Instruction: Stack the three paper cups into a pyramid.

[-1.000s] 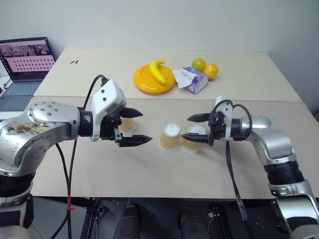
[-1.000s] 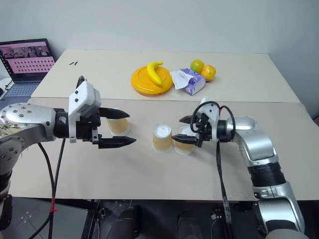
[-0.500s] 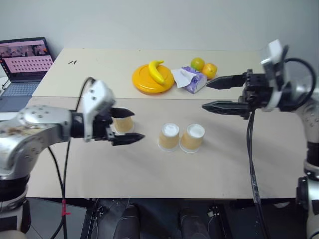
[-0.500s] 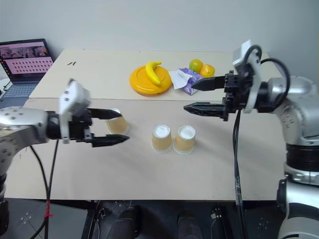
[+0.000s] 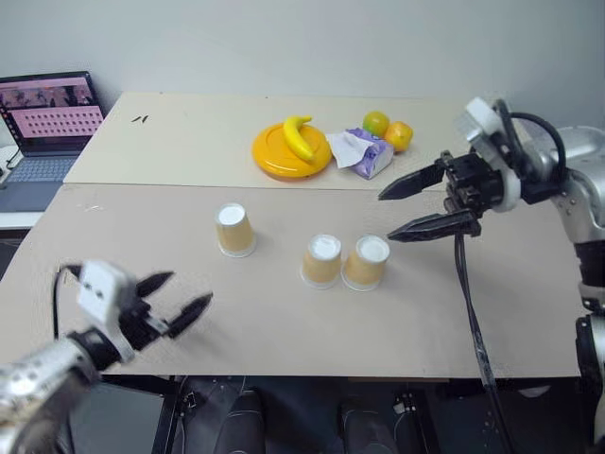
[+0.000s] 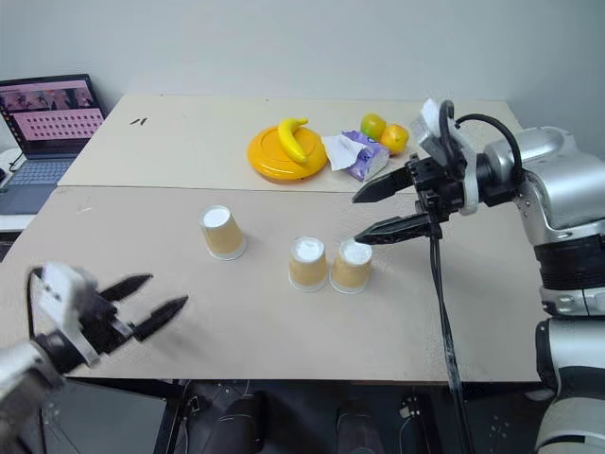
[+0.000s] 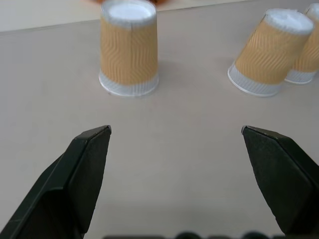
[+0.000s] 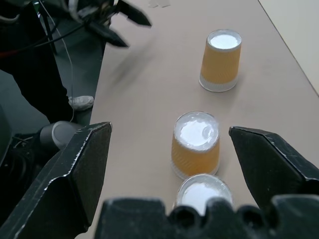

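Three tan-orange tapered paper cups stand upside down on the beige table (image 5: 284, 322), none stacked: two touching side by side (image 5: 322, 261) (image 5: 366, 263), the third (image 5: 234, 230) apart to their left. The right gripper (image 5: 413, 208) hovers above and just right of the pair, fingers spread, holding nothing. The left gripper (image 5: 180, 298) hangs near the table's front edge, fingers spread, empty.
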Tool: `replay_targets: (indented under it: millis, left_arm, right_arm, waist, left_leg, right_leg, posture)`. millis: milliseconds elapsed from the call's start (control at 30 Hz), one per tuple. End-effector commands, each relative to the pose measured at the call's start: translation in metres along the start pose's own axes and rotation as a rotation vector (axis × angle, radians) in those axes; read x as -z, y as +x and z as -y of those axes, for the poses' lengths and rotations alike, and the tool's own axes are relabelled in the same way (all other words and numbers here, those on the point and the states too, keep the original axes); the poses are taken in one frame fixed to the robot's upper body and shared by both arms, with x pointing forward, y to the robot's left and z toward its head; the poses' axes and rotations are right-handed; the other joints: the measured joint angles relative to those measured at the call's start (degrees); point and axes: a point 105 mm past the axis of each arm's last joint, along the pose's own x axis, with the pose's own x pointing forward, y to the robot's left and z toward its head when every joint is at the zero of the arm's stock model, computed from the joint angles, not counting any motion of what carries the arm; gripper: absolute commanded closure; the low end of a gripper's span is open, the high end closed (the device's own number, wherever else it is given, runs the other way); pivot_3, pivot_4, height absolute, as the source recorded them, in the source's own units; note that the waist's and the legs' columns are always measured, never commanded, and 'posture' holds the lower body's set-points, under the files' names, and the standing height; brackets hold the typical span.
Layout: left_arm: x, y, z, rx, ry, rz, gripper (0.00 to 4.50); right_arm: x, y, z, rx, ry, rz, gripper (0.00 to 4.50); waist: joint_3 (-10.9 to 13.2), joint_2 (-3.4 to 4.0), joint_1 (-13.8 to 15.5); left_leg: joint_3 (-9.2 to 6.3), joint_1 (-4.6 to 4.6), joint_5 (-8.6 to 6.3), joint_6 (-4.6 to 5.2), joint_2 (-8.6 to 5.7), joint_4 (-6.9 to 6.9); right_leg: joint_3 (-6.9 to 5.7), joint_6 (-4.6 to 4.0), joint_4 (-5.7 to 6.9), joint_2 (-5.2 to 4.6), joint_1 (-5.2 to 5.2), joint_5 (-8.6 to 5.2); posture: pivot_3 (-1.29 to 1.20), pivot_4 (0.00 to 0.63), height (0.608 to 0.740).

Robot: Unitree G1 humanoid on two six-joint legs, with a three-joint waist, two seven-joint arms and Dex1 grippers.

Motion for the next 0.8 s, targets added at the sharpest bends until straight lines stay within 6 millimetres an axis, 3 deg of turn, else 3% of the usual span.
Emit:
replay_targets:
  millis: [33, 133, 567, 800]
  left_arm:
    - [0.003, -0.001, -0.013, -0.172, 0.07, 0.08, 0.0]
    - [0.011, 0.006, -0.013, -0.219, 0.083, 0.116, 0.0]
    - [-0.008, 0.073, -0.02, -0.216, 0.167, 0.313, 0.0]
    - [-0.003, 0.107, -0.022, -0.172, 0.136, 0.338, 0.0]
  right_arm:
    - [-0.007, -0.004, -0.003, -0.051, -0.053, -0.01, 0.09]
    - [-0.009, -0.004, -0.003, -0.052, -0.056, -0.01, 0.09]
    - [-0.012, -0.033, -0.022, 0.036, -0.076, -0.042, 0.09]
    - [-0.022, -0.039, -0.03, 0.09, -0.097, -0.038, 0.09]
  waist:
    - [0.0, 0.01, 0.2]
    - [0.0, 0.01, 0.2]
    - [0.0, 0.03, 1.1]
    - [0.0, 0.06, 1.0]
  left_leg:
    - [0.0, 0.01, 0.0, 0.0, 0.0, 0.0]
    - [0.03, 0.02, 0.0, 0.0, -0.01, 0.02]
    - [0.03, -0.03, 0.0, 0.0, -0.02, -0.04]
    - [0.03, -0.01, 0.0, 0.0, -0.02, -0.03]
  right_leg:
    - [0.0, 0.0, 0.0, 0.0, 0.0, 0.0]
    - [0.03, -0.01, -0.01, 0.01, -0.01, 0.0]
    - [0.03, 0.02, -0.02, 0.02, -0.05, -0.01]
    - [0.03, 0.03, 0.0, 0.02, -0.04, -0.01]
  posture:
    - [0.0, 0.15, 0.732]
    - [0.0, 0.15, 0.732]
    - [0.0, 0.15, 0.732]
    - [0.0, 0.15, 0.732]
